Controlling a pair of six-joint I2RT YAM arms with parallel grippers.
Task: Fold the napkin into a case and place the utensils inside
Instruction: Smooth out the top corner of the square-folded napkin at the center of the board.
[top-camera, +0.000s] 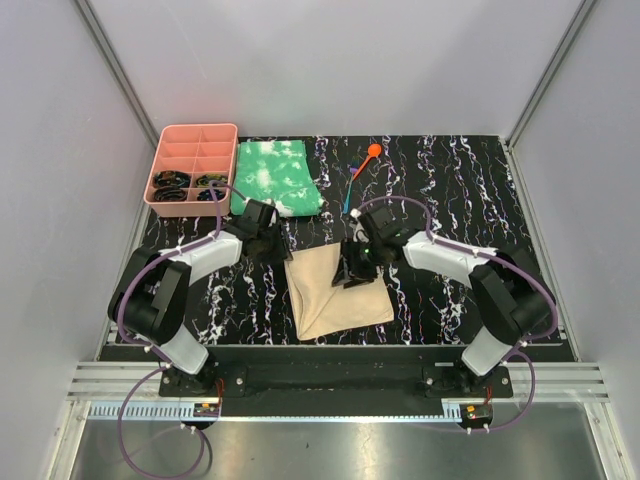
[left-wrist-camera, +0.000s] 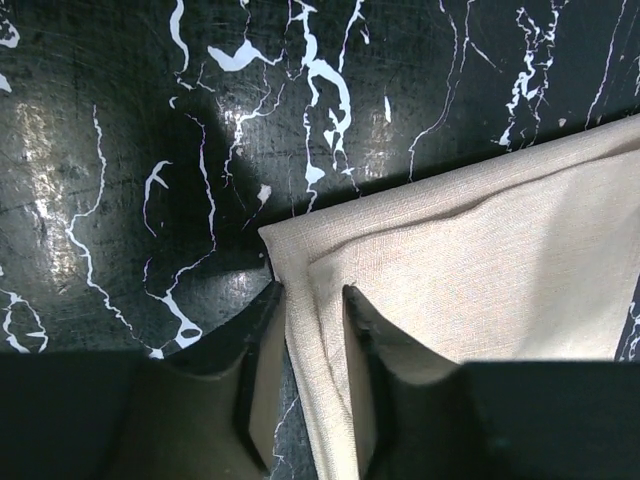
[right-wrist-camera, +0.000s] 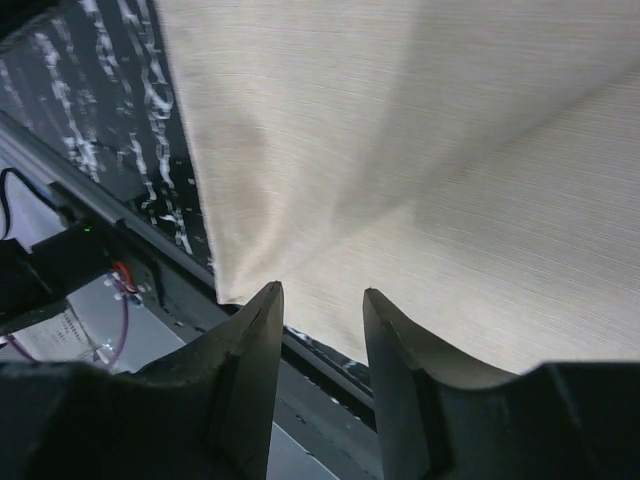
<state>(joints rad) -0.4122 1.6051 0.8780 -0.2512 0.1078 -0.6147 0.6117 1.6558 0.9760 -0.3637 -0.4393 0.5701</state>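
Observation:
The tan napkin (top-camera: 335, 292) lies folded on the black marbled table, near the front edge. My left gripper (top-camera: 278, 248) is at its far-left corner. In the left wrist view the left gripper (left-wrist-camera: 312, 292) is open and straddles the napkin's (left-wrist-camera: 470, 270) layered edge without pinching it. My right gripper (top-camera: 348, 276) hovers over the napkin's far-right part. The right wrist view shows the right gripper (right-wrist-camera: 321, 292) open and empty above the napkin (right-wrist-camera: 400, 150). The utensils lie at the back: an orange spoon (top-camera: 372, 152) and a slim blue one (top-camera: 349, 195).
A green-and-white mottled cloth (top-camera: 275, 177) lies behind the left gripper. A pink divided tray (top-camera: 192, 168) with dark items stands at the back left. The table's front rail (right-wrist-camera: 330, 360) runs just past the napkin's near edge. Grey walls enclose the table.

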